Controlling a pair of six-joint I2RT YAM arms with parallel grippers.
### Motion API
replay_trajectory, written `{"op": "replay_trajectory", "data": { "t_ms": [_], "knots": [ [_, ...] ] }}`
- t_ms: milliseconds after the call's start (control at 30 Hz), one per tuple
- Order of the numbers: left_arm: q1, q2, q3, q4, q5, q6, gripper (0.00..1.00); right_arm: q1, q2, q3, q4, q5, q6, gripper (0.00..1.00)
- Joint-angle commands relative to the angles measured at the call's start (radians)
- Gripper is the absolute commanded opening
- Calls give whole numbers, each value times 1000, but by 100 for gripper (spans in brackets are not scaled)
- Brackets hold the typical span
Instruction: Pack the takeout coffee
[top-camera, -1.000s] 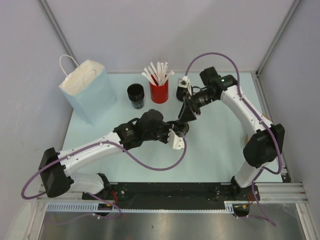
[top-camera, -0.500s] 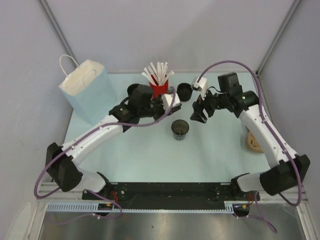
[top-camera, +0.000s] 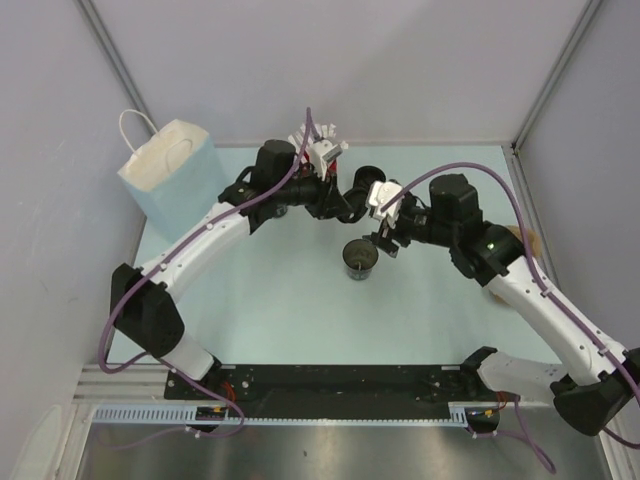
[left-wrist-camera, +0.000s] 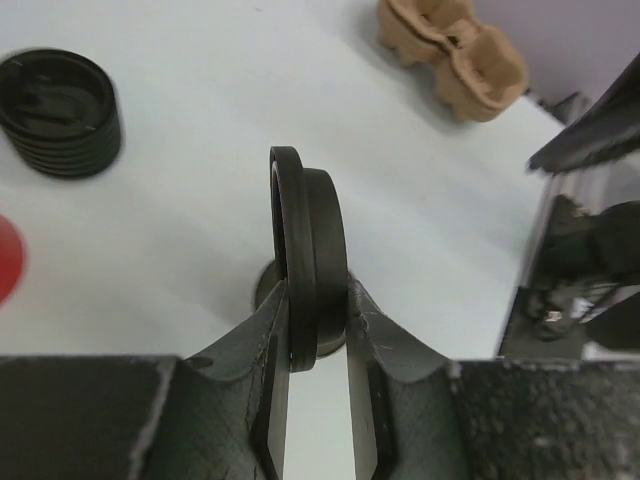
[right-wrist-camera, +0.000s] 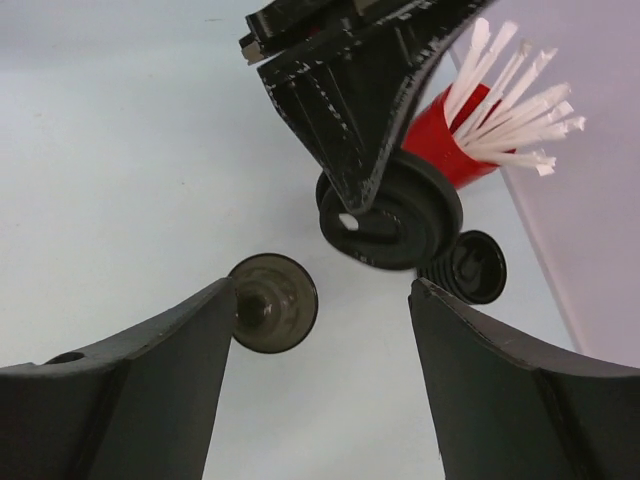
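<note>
The left tool (left-wrist-camera: 318, 295) has come away from the lid stack (left-wrist-camera: 60, 115), pinching 1 black lid (left-wrist-camera: 312, 235) edge-on. The right tool (right-wrist-camera: 320, 290) gapes empty over the coffee cup (top-camera: 360, 260). Lidding is the step in hand, and next the lid needs levelling onto the rim.

The desk (top-camera: 280, 300) is lit brightly and evenly from above; only faint, soft shadows are cast under the arms. In the left wrist view the lid (left-wrist-camera: 312, 250) and the left pincer are rendered sharp, while the red cup (left-wrist-camera: 8, 258) at the left edge is blurred.
</note>
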Motion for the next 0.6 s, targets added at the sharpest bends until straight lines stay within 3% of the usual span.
{"op": "replay_trajectory", "data": {
  "t_ms": [0, 567],
  "knots": [
    [9, -13, 8, 99, 173, -206, 25, 49, 14, -32, 113, 85, -44, 73],
    [36, -5, -15, 156, 238, -315, 24, 157, -9, -150, 154, 193, -194, 55]
  ]
}}
